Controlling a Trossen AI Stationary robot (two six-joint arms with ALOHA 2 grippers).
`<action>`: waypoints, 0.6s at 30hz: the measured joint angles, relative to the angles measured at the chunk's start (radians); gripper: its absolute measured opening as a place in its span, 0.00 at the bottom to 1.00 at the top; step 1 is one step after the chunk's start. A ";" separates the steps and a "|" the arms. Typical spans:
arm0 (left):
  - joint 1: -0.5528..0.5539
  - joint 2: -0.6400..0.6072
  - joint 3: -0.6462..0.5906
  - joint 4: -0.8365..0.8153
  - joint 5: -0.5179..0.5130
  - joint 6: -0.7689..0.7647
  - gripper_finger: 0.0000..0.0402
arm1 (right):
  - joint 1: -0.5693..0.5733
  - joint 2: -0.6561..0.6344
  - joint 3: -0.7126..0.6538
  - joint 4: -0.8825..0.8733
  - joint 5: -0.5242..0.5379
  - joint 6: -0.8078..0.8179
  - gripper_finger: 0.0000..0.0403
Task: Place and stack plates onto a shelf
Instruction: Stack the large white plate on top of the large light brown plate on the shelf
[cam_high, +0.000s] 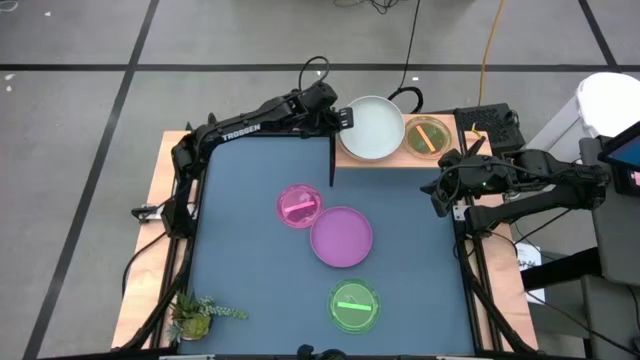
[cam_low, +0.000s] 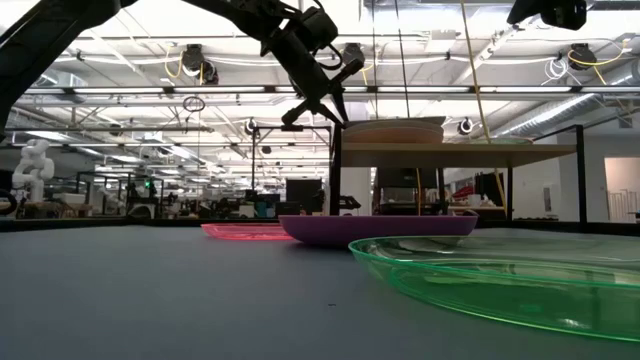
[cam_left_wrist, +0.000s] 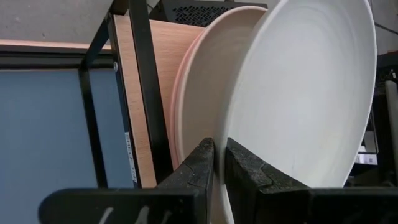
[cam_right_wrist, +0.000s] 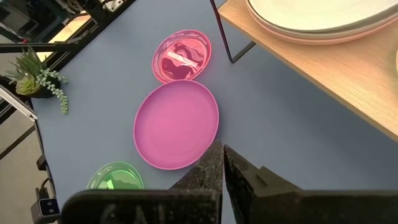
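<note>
While the left gripper (cam_high: 345, 118) was held at the rim of the white plate (cam_high: 372, 128) on the shelf (cam_high: 400, 158), the step in hand was judged to be the setting down of that plate on the stack. In the left wrist view its fingers (cam_left_wrist: 198, 167) were seen nearly together with the plate's edge between them, so a light clamp on the rim was taken as most likely; whether the plate was already freed could not be told. A pale pink plate (cam_left_wrist: 186, 93) lay directly under the white one, and a greenish dish with an orange strip in it sat beside the stack on the same board.

The right gripper (cam_high: 440, 190) was held over the table's right edge with its fingers together and nothing between them. On the blue table (cam_high: 240, 200) a purple plate (cam_high: 342, 237), a small pink dish (cam_high: 298, 206) touching it, and a green dish (cam_high: 355, 306), well apart, were left to be shelved.

The next move was judged to call for the rim to be released, the left arm to be drawn clear of the black upright (cam_high: 331, 160), and the purple plate to be fetched.

The word TROSSEN (cam_high: 240, 130) was read in white on the left arm; no other writing could be made out.
</note>
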 joint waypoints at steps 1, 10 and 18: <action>0.000 0.000 0.000 0.000 0.000 0.000 0.09 | 0.000 0.000 0.000 0.000 0.000 -0.001 0.00; 0.000 0.000 0.000 0.000 -0.010 0.000 0.27 | 0.000 0.000 0.000 0.000 0.000 -0.011 0.00; 0.000 -0.005 0.000 0.006 -0.026 0.009 0.43 | 0.000 0.000 0.000 0.000 -0.001 -0.012 0.00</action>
